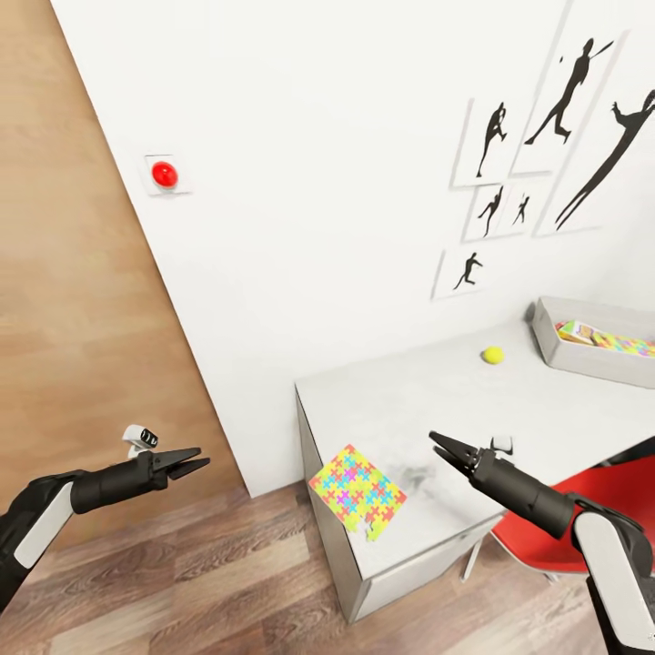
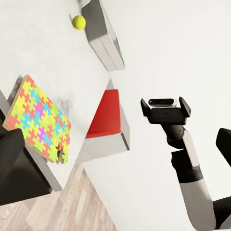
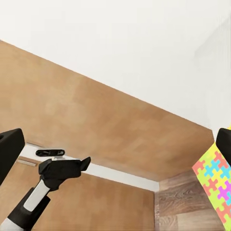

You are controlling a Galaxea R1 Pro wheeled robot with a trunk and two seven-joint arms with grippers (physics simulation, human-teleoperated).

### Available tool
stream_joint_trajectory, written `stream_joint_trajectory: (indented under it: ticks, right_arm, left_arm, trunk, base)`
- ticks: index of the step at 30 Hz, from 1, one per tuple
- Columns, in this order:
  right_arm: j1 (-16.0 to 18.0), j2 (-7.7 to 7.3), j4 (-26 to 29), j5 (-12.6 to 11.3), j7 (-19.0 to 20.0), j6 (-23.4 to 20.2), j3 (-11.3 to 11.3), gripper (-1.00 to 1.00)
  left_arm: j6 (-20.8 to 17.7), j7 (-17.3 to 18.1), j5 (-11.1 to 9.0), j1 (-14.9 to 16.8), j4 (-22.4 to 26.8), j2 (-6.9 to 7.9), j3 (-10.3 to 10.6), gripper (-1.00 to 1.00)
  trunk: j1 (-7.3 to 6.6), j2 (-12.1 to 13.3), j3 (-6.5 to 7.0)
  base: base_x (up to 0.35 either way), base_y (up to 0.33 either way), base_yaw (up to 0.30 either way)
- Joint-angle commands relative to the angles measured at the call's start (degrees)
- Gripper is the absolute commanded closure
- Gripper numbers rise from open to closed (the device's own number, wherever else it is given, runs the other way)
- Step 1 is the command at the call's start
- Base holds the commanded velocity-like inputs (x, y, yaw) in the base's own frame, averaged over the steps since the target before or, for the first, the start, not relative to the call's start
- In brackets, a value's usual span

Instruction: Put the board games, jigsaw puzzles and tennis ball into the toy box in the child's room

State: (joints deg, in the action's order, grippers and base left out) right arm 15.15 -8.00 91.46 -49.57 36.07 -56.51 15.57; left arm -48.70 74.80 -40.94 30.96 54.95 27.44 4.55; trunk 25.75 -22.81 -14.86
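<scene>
From my head camera, the shallow grey toy box (image 1: 582, 357) at two o'clock already holds colourful items. The multicoloured jigsaw sheet (image 1: 357, 489) overhanging the pale table (image 1: 418, 409) corner and the yellow-green tennis ball (image 1: 493, 355) remain. My left gripper (image 1: 189, 466) and right gripper (image 1: 444, 446) look open, empty.

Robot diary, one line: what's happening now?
grippers: left open, right open, both empty | colourful jigsaw puzzle sheet: overhanging table corner | yellow-green tennis ball: on table

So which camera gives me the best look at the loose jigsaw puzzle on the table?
The left wrist view: the jigsaw puzzle shows large and whole at the table's corner. The head view shows it whole but smaller; the right wrist view catches just a cropped part.
</scene>
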Motion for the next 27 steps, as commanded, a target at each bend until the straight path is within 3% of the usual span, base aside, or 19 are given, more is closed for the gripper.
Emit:
stream_joint_trajectory:
  ticks: [1,27]
  right_arm:
    - [0.1,0.01,0.0,0.2,0.3,-0.3,0.0,-1.0]
    - [0.1,0.03,0.0,0.2,0.2,-0.3,-0.5,-1.0]
  left_arm:
    - [-0.5,0.0,-0.4,0.1,0.0,0.08,0.2,-1.0]
    - [-0.4,0.0,-0.4,0.1,0.0,0.08,0.2,-1.0]
  trunk:
    - [0.04,-0.1,-0.01]
    - [0.04,-0.1,2.46]
  base:
    - [0.0,0.0,0.0]
    - [0.0,0.0,0.0]
